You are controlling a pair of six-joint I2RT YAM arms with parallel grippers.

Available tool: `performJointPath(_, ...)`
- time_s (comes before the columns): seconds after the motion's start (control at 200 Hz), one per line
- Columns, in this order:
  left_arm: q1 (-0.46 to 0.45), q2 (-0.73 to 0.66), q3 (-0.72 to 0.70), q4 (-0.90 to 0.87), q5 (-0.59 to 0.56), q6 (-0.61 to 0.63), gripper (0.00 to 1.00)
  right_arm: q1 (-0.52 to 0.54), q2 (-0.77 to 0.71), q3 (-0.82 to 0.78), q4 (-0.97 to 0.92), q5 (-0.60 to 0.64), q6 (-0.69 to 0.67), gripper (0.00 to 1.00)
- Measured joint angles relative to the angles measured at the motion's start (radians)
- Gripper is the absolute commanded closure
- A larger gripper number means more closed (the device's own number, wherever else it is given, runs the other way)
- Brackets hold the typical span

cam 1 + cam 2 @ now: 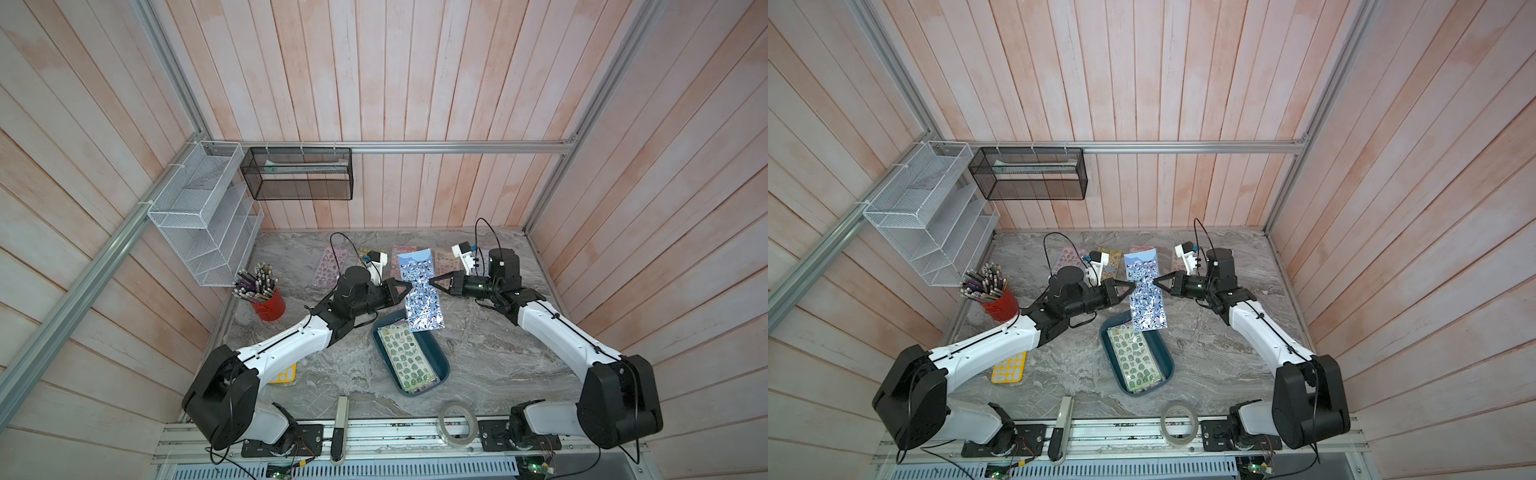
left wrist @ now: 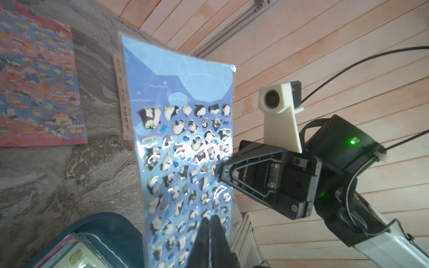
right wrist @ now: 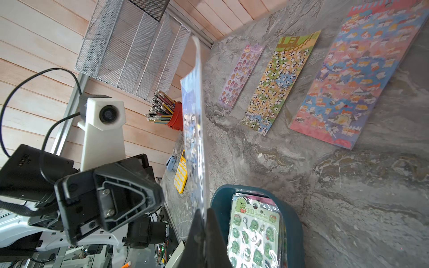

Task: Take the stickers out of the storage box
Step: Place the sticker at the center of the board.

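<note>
A blue penguin sticker sheet [image 1: 420, 291] [image 1: 1145, 291] hangs tilted in the air above the far end of the storage box [image 1: 441, 353] [image 1: 1166, 358]. My left gripper [image 1: 405, 286] [image 1: 1132, 286] [image 2: 210, 218] is shut on its left edge. My right gripper [image 1: 432, 282] [image 1: 1157, 282] [image 3: 202, 212] is shut on its right edge, and the right wrist view shows the sheet [image 3: 195, 111] edge-on. A green dinosaur sticker sheet [image 1: 409, 359] [image 3: 255, 232] lies on top in the teal box, with more sheets under it. Other stickers lie flat at the back of the table: purple [image 3: 241, 74], yellow-green panda [image 3: 278, 83], pink-blue [image 3: 355, 76] [image 2: 37, 76].
A red cup of pencils [image 1: 270, 305] stands at the left. A yellow stencil [image 1: 1009, 368] lies under the left arm. A tape roll [image 1: 457, 424] and a slim grey tool [image 1: 340, 428] lie at the front edge. A white wire rack [image 1: 203, 216] and black mesh basket [image 1: 297, 174] hang on the walls.
</note>
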Motion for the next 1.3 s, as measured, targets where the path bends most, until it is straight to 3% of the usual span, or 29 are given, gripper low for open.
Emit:
performJointPath(0.145, 0.000, 0.000, 0.002, 0.022, 0.011, 0.001, 0.98, -0.017, -0.002, 0.006, -0.023, -0.005, -0.005, 1.00)
performJointPath(0.195, 0.000, 0.000, 0.002, 0.027, 0.012, 0.002, 0.76, -0.027, -0.002, 0.026, -0.070, 0.013, -0.030, 1.00)
performJointPath(0.25, 0.000, 0.000, 0.002, 0.030, 0.011, 0.006, 0.41, -0.042, -0.001, 0.068, -0.143, 0.062, -0.072, 1.00)
performJointPath(0.3, 0.000, 0.000, 0.002, 0.030, 0.010, 0.006, 0.30, -0.056, -0.001, 0.110, -0.206, 0.116, -0.108, 1.00)
performJointPath(0.34, 0.000, 0.000, 0.002, 0.029, 0.010, 0.009, 0.26, -0.068, -0.001, 0.148, -0.257, 0.186, -0.143, 1.00)
performJointPath(0.65, 0.007, -0.041, 0.002, -0.040, -0.023, 0.086, 0.23, -0.086, 0.065, 0.312, -0.504, 0.876, -0.344, 1.00)
performJointPath(0.82, 0.033, -0.085, -0.021, -0.058, -0.039, 0.107, 0.23, -0.099, 0.187, 0.405, -0.534, 1.144, -0.408, 1.00)
performJointPath(1.055, 0.068, -0.115, -0.115, -0.057, -0.037, 0.105, 0.23, -0.190, 0.453, 0.647, -0.570, 1.295, -0.483, 1.00)
performJointPath(1.295, 0.105, -0.145, -0.135, -0.074, -0.018, 0.104, 0.23, -0.268, 0.719, 0.951, -0.706, 1.350, -0.546, 1.00)
